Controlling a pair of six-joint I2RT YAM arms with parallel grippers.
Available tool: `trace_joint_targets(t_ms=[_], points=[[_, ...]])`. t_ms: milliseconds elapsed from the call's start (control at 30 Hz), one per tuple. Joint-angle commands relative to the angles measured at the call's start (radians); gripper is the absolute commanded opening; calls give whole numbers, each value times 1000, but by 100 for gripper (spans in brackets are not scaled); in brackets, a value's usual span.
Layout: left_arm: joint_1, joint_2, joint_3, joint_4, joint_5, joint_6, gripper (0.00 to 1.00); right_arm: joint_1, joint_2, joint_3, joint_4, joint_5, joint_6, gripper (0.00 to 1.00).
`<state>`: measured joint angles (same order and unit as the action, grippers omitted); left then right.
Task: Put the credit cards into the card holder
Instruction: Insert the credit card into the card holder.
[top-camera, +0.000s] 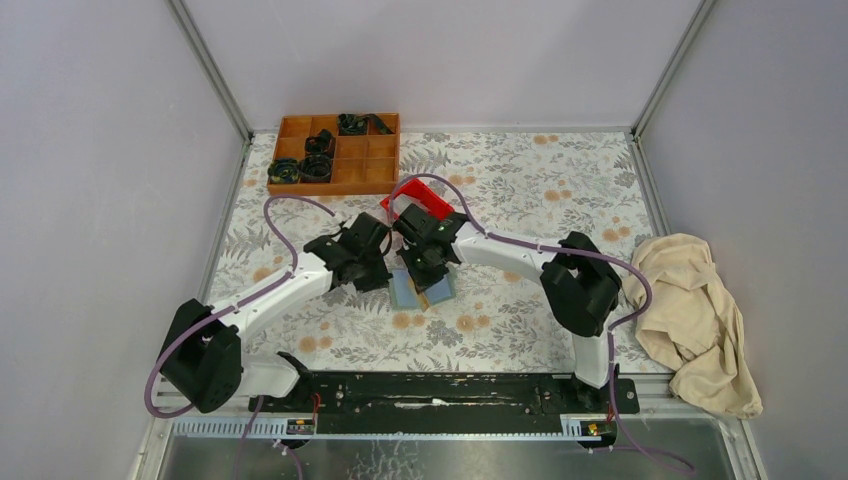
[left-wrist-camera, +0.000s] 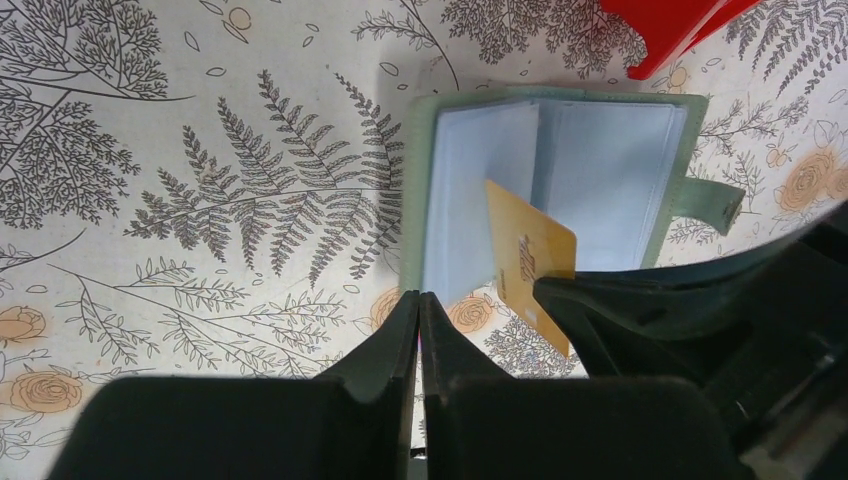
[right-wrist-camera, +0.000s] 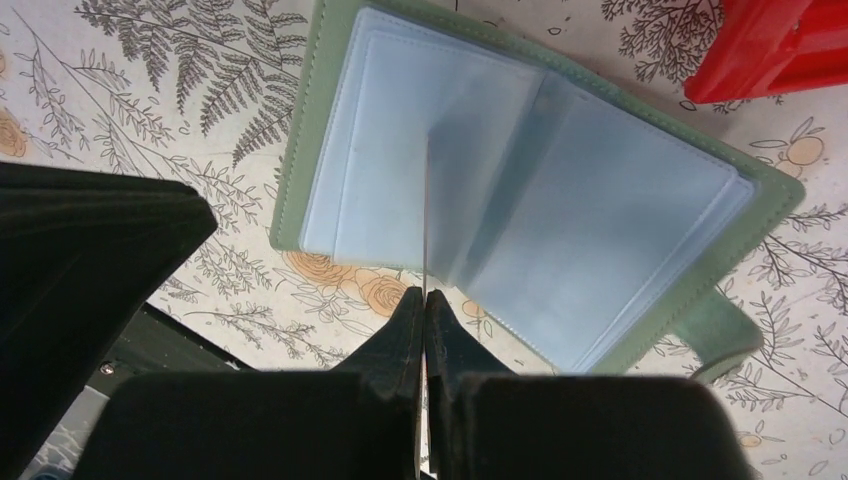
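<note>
Where fern-printed cloth (top-camera: 520, 190) meets grey walls (top-camera: 420, 60), the open sage-green card holder (right-wrist-camera: 620, 200) lies under the right gripper (right-wrist-camera: 425, 305), which pinches a yellow-tan plastic card (left-wrist-camera: 530, 255); left gripper (left-wrist-camera: 418, 305) closed, empty.

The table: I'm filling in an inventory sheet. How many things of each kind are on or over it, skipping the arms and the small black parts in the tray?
Yellow card, in the right gripper: 1
Card holder: 1
Red bin: 1
Wooden tray: 1
Cloth: 1
Total: 5
</note>
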<state>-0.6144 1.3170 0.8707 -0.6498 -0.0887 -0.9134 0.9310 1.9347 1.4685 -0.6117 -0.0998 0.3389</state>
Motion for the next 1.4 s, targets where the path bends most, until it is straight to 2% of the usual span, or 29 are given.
trace_joint_targets(t_ms=[0, 667, 1067, 1367], points=[[4, 3, 15, 31, 25, -16, 8, 14, 15, -9, 46, -26, 18, 0], [4, 177, -44, 237, 77, -18, 9, 17, 46, -19, 72, -45, 32, 0], [4, 172, -139, 364, 86, -83, 8, 9, 44, -44, 90, -57, 64, 0], [6, 208, -186, 377, 71, -109, 8, -30, 1, -77, 108, -61, 76, 0]])
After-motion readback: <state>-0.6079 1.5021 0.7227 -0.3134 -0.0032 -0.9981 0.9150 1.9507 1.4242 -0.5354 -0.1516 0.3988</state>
